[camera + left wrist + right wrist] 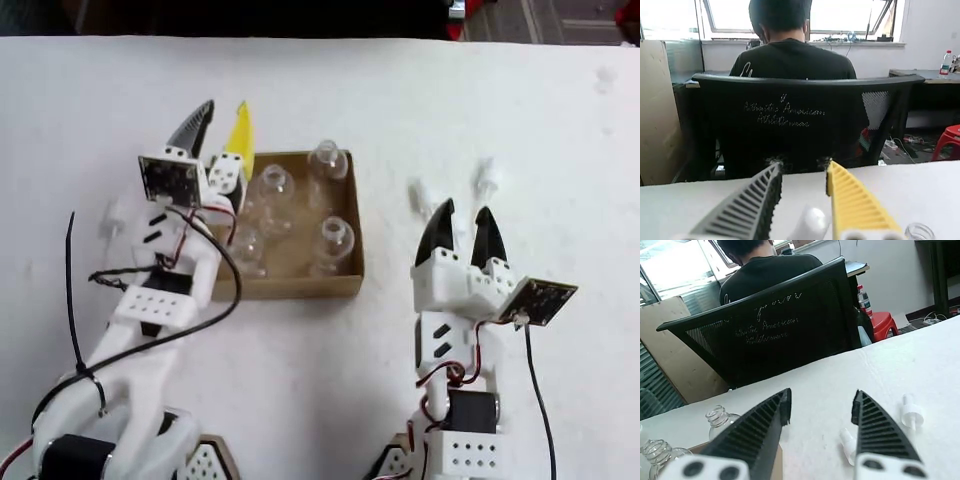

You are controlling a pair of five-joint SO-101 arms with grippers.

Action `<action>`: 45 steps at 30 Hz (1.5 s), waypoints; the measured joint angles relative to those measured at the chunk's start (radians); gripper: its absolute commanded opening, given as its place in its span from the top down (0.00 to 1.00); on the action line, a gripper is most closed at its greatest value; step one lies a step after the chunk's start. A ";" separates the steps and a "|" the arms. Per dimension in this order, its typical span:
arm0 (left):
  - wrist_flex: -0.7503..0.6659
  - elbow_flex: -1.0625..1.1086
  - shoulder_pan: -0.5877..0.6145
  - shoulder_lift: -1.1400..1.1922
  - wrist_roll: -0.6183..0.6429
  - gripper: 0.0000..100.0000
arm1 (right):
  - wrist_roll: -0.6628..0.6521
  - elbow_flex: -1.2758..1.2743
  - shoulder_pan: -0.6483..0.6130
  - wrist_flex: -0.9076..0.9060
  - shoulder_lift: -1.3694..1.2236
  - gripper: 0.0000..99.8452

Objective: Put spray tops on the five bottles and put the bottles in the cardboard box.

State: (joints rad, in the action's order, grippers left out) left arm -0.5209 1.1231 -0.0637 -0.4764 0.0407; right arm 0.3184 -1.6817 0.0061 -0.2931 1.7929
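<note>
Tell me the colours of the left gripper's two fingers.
Left gripper fingers: one grey, one yellow; clearest in left wrist view.

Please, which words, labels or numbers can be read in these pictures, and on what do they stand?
White lettering at the black chair back: too blurred to read.
Label on the far desk bottle: too small to read.
Cardboard box and clear bottles: no print visible.
</note>
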 measured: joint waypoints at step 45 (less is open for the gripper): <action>0.666 -0.348 -0.031 0.097 -0.083 0.96 | 0.000 0.000 0.000 0.000 0.000 0.82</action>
State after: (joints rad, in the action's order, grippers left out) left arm 0.1450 0.7748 -0.0944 -0.3798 -0.0422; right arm 0.3184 -1.6817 0.0061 -0.2931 1.7929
